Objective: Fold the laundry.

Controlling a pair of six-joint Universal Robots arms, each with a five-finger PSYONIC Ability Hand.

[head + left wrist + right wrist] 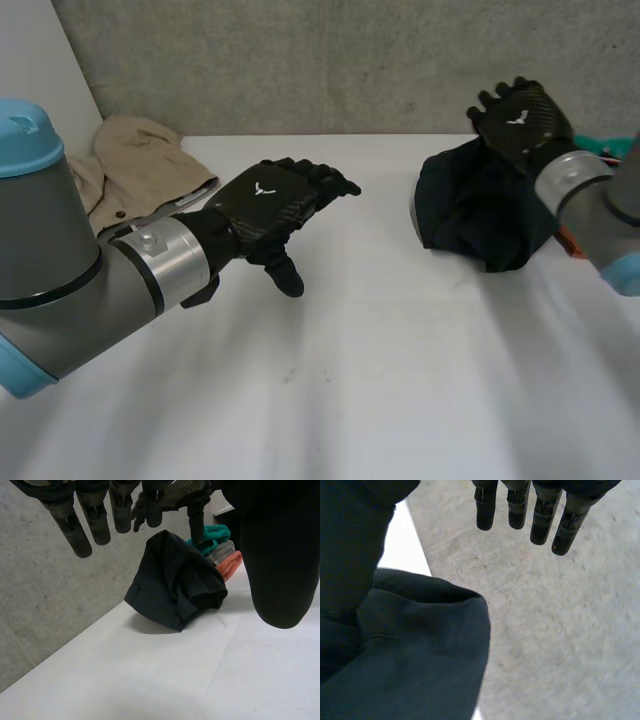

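Head view: right robot hand (520,118) sits over dark garment (480,210), palm turned away, so contact with the cloth is hidden. Beige garment (140,165) lies partly behind left arm (60,270).

Left wrist view: coloured pile (223,555) is half hidden behind the dark garment, number of pieces unclear. Left robot hand (75,527) is cut off at the view's edge, thumb too close to make out.

Right wrist view: the dark garment runs off the edge, full shape unknown.
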